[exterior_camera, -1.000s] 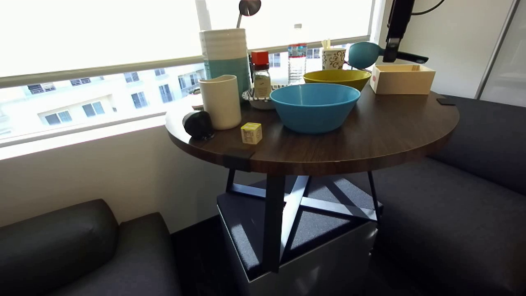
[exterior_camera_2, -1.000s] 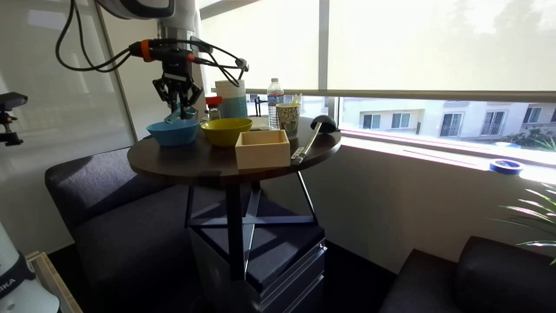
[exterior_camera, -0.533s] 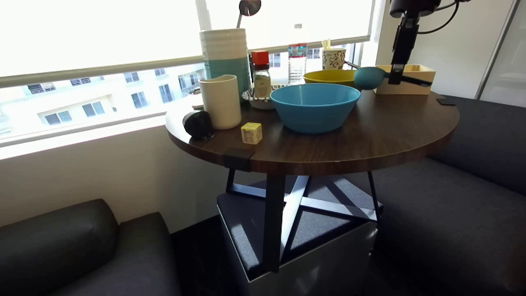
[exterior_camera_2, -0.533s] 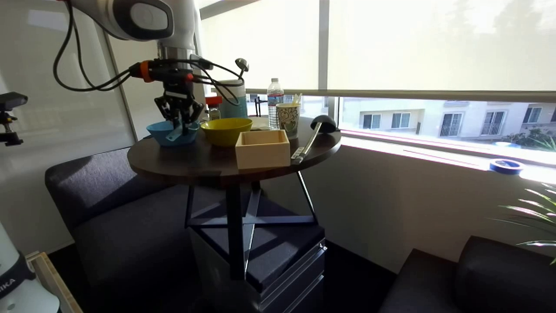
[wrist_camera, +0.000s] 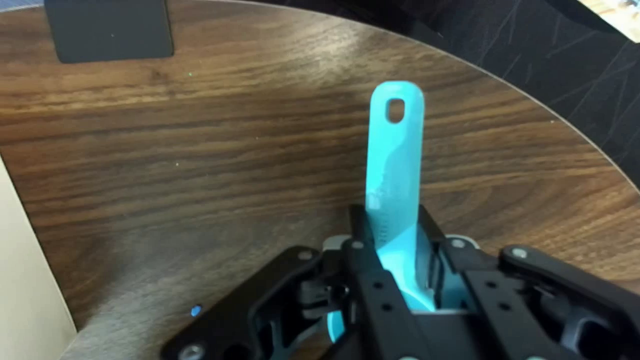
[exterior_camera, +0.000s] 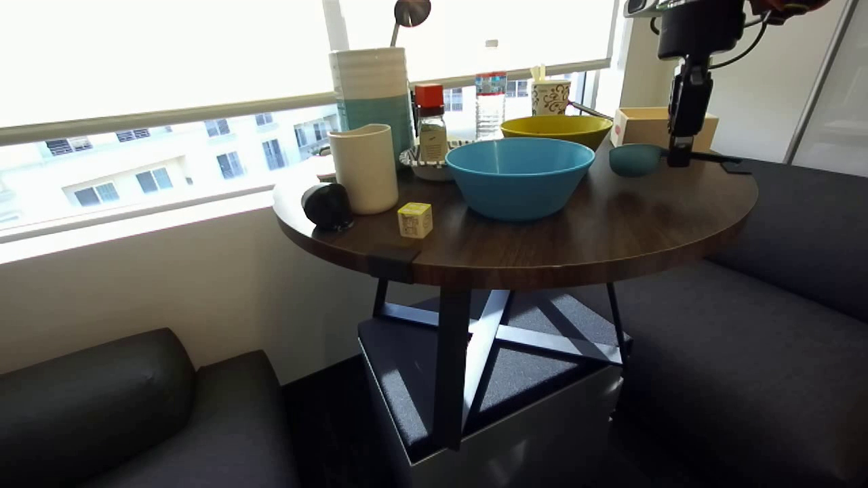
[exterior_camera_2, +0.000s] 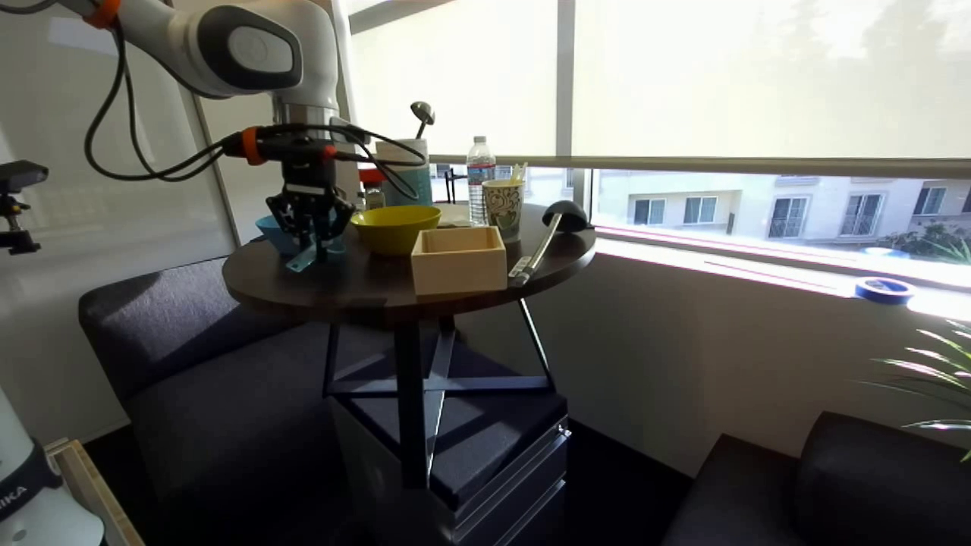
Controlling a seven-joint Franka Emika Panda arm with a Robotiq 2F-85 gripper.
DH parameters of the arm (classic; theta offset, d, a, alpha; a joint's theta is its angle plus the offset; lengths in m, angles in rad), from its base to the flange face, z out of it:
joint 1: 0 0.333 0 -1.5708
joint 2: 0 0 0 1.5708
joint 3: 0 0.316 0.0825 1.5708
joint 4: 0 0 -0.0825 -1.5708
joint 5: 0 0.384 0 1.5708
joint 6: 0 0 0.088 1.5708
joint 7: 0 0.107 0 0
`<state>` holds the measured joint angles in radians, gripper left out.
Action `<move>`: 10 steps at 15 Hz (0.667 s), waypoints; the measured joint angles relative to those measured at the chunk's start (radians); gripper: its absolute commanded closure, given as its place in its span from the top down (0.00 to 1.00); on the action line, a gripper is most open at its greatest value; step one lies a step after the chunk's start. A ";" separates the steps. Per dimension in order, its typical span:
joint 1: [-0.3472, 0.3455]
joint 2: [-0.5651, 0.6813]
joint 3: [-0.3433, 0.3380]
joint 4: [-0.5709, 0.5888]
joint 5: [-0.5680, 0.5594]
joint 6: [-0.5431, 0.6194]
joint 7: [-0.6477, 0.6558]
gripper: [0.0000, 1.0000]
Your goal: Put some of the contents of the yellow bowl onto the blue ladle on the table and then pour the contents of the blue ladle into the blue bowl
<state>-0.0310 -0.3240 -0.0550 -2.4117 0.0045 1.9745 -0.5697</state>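
Right under my wrist camera, the gripper [wrist_camera: 393, 220] grasps the blue ladle [wrist_camera: 395, 150] by its handle, one finger pressed to each side; the handle's holed end juts past the fingertips over the table [wrist_camera: 225, 150], where a small blue fleck [wrist_camera: 195, 310] lies and a dark pad [wrist_camera: 112, 30] sits at the edge; in an exterior view I see the ladle's scoop [exterior_camera: 635, 163] rounded side down, low by the tabletop; whether it touches I cannot tell, and what it holds is hidden from me; near the scoop, yet apart from it, stands the blue bowl [exterior_camera: 521, 193], with the yellow bowl [exterior_camera_2: 394, 239] right beyond; a pale wooden box [exterior_camera_2: 459, 273] comes next, a silver-handled ladle [exterior_camera_2: 544, 244] lying just beside it; past the box I make out a patterned paper cup [exterior_camera_2: 502, 212] and a water bottle [exterior_camera_2: 477, 180]; farther from my gripper are a small block [exterior_camera: 415, 222], a red-capped jar [exterior_camera: 432, 139] and a cream tumbler [exterior_camera: 365, 173]; behind it all hangs a pale window blind [exterior_camera_2: 758, 83].
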 measured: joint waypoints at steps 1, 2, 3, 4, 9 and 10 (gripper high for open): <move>0.000 0.000 0.000 -0.009 -0.019 0.013 0.005 0.06; 0.000 0.000 0.000 -0.019 -0.041 0.032 0.010 0.06; 0.000 0.001 0.000 -0.030 -0.061 0.054 0.016 0.06; 0.000 0.001 0.000 -0.038 -0.076 0.076 0.021 0.06; 0.000 0.002 0.000 -0.074 -0.102 0.164 0.038 0.55; 0.000 0.002 0.000 -0.079 -0.102 0.169 0.041 0.63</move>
<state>-0.0309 -0.3219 -0.0552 -2.4911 -0.0975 2.1433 -0.5289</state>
